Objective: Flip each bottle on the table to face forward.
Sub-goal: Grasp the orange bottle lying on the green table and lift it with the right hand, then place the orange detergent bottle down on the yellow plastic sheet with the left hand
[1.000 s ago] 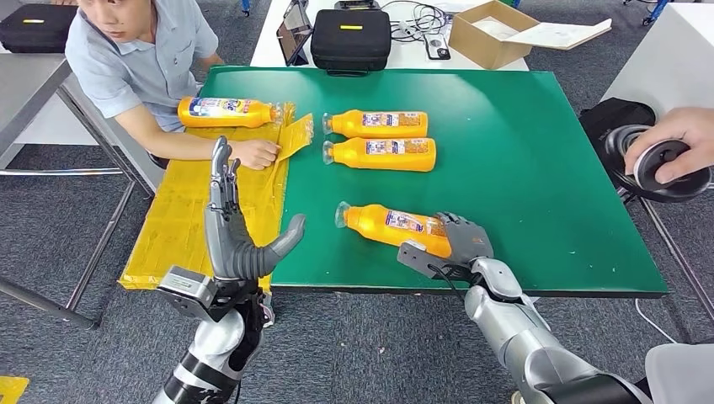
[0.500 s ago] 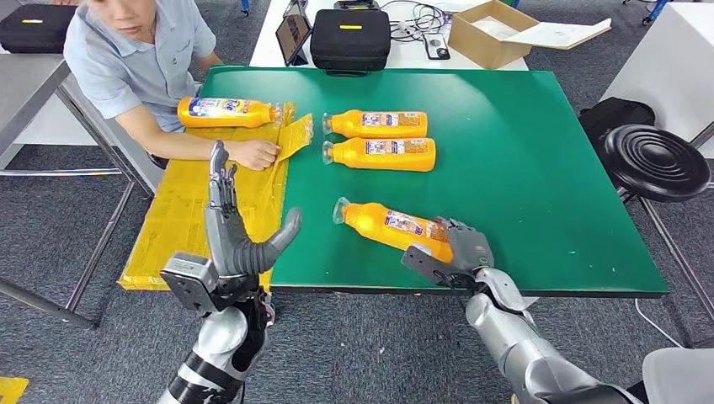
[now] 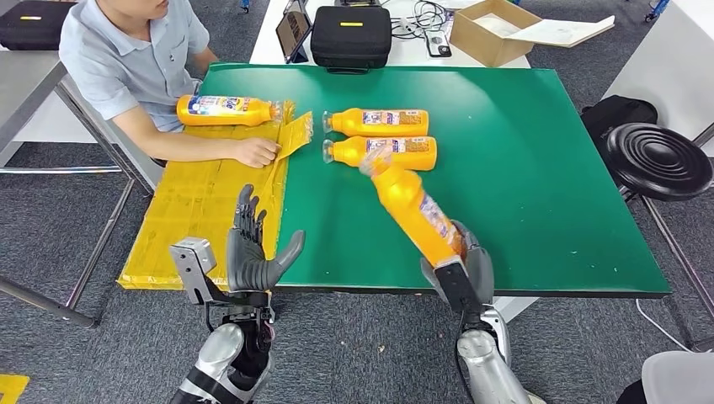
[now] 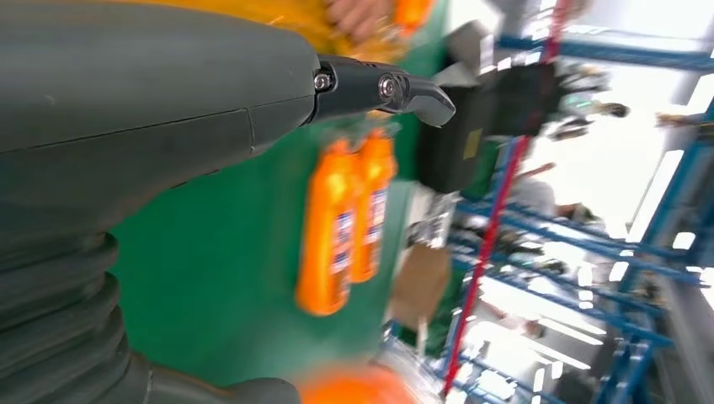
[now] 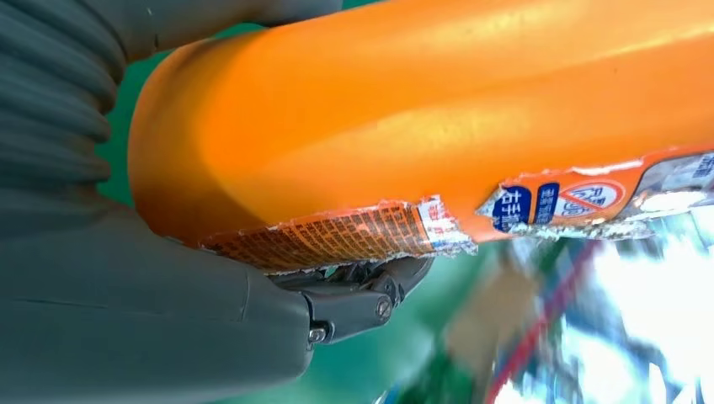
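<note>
Grey left hand (image 3: 253,252) hovers over the near table edge, fingers spread, holding nothing. Orange plastic bottle (image 3: 412,210) is raised, tilted above the green table (image 3: 522,168), its base clasped in the right hand (image 3: 461,268). Judged light, rigid, glossy and slippery; the base grip suits it.

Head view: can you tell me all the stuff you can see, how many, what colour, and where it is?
Orange bottles: four. One lifted, tilted, in the right hand; two lying side by side mid-table; one on the yellow sheet by the person.
Table: one, green.
Yellow sheet: one, over the table's left edge.
Black case: one, behind the table.
Cardboard box: one, brown, behind the table.
Stool: one, black, right of the table.
Person: one, light blue shirt, seated far left.
Left hand: grey, empty, fingers spread.
Right hand: grey, gripping the bottle's base.
</note>
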